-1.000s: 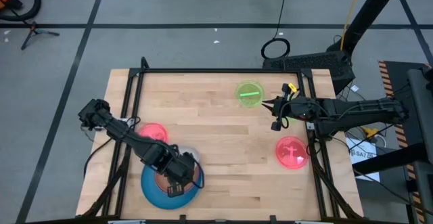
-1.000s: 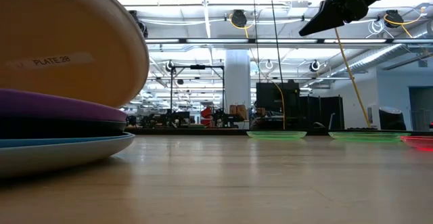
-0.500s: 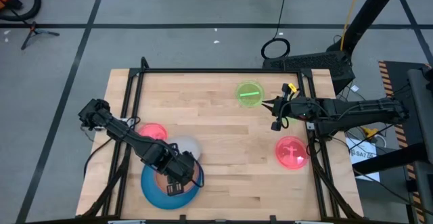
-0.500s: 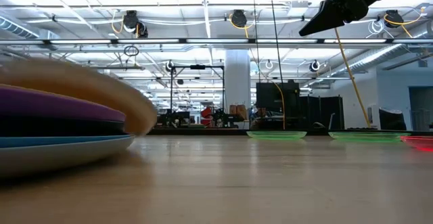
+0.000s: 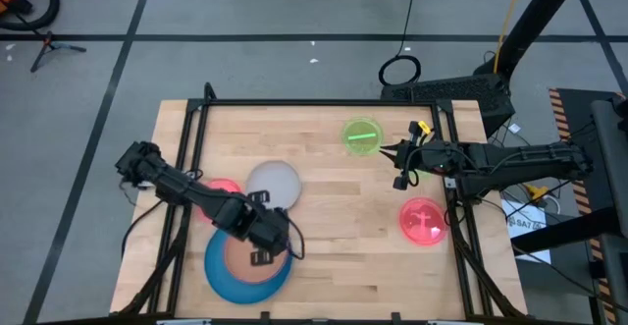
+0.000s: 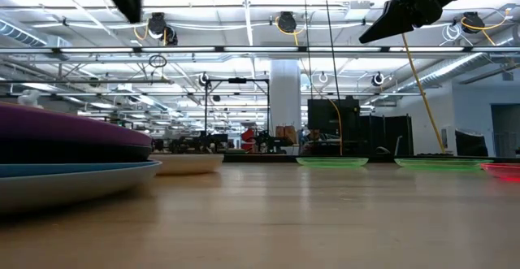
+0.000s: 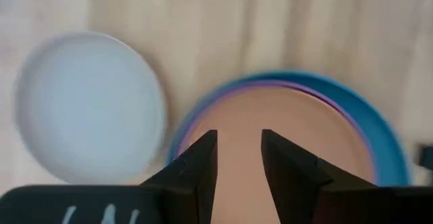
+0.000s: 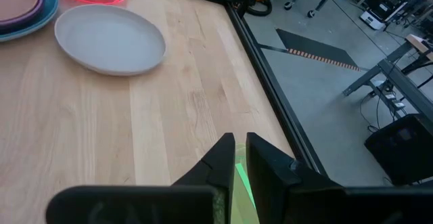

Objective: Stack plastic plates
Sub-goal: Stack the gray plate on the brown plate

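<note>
My left jaws (image 5: pixel 263 256) hang over the stack of plates, a narrow gap between the fingers and nothing in them. Right beneath them the orange-brown plate (image 7: pixel 270 143) tops the purple plate (image 6: pixel 73 127), with the big blue plate (image 5: pixel 224 276) at the bottom. The whitish plate (image 5: pixel 273 184) lies flat on the worktop (image 5: pixel 324 227) just beside the stack. My right jaws (image 5: pixel 395 166) wait well apart, nearly closed and empty, with the green plate (image 5: pixel 361 135) just beside them and a pink plate (image 5: pixel 423 221) near.
</note>
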